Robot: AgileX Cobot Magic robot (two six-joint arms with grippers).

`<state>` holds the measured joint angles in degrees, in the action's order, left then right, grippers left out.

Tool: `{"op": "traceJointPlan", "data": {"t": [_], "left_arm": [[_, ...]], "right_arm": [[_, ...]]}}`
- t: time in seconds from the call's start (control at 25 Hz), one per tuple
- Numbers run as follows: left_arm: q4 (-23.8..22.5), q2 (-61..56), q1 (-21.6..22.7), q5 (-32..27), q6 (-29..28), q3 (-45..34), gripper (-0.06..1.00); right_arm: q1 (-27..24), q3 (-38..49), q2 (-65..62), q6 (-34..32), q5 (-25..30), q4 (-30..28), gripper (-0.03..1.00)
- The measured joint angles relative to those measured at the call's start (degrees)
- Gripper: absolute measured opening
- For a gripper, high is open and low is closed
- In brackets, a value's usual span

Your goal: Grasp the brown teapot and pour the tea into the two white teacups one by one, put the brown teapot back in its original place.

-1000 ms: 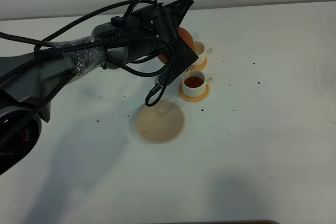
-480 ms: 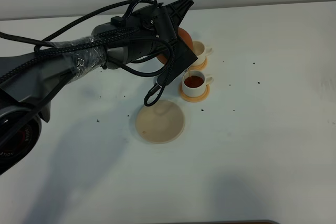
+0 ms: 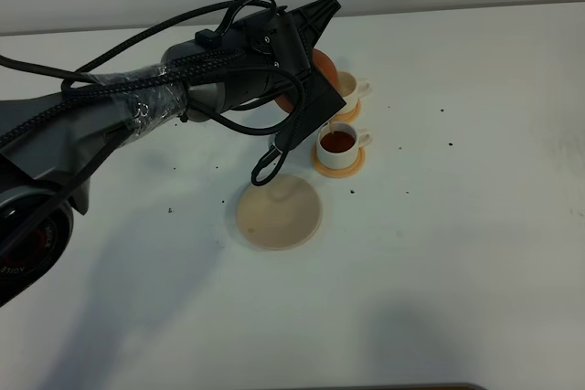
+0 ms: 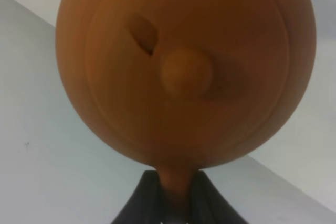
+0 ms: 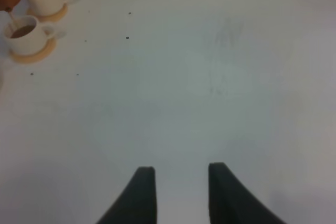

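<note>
At the saucer's [image 3: 279, 216] one o'clock, the left gripper [image 4: 176, 199], clamping the teapot [image 4: 184, 66], fills the near cup [image 3: 339, 150]; next, probably swing to the far cup [image 3: 352, 89].

A small white cylindrical ceramic teacup [image 3: 338, 154] stood on a small round orange coaster [image 3: 340, 169] toward the far edge of the white bench [image 3: 475, 226], about midway along it, with red-brown tea [image 3: 338, 141] in it. A second matching white teacup [image 3: 350, 93] stood just behind it on its own orange coaster [image 3: 353, 114], the two coasters nearly touching. A large round pale tan saucer [image 3: 279, 212] lay closer to the near edge, left of the front cup and apart from it. The squat reddish-brown clay teapot [image 3: 322, 66] hung above the bench in the left arm's jaws, just left of the rear cup, tilted toward the front cup.
</note>
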<state>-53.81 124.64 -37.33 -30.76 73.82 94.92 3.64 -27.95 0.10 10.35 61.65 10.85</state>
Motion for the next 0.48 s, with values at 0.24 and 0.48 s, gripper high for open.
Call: {"op": "traceJointPlan", "data": {"t": [0.24, 0.48], "left_arm": [[0.0, 0.0, 0.0, 0.0, 0.51, 0.0, 0.11], [0.0, 0.0, 0.0, 0.0, 0.51, 0.0, 0.11]], "right_arm": [[0.0, 0.0, 0.0, 0.0, 0.0, 0.0, 0.24], [0.0, 0.0, 0.0, 0.0, 0.0, 0.0, 0.24]]}}
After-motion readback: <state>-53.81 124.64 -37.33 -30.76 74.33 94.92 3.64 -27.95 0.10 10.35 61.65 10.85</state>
